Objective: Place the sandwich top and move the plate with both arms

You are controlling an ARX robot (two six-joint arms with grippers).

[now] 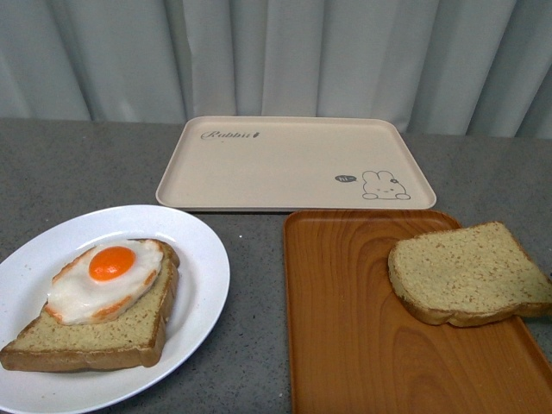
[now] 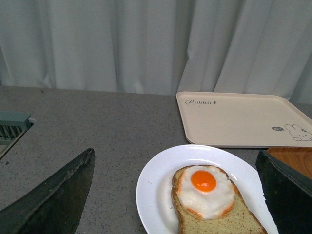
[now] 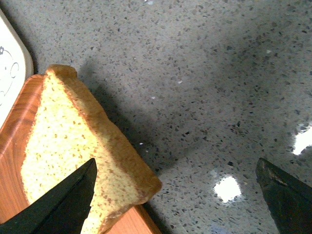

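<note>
Front: sandwich top [image 1: 470, 272] lay on orange tray's [image 1: 345, 345] right edge, overhanging; plate [image 1: 205, 259] left of tray. Left wrist: left claw [image 2: 174, 163] apart, empty. Right wrist: right claw [image 3: 175, 165] apart, mostly off-tray; should centre over the bread and pinch its crust sides.

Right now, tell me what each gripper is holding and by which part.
Nothing is held. The left gripper and the right gripper both stand open and empty; the sandwich top lies on the orange tray.
</note>
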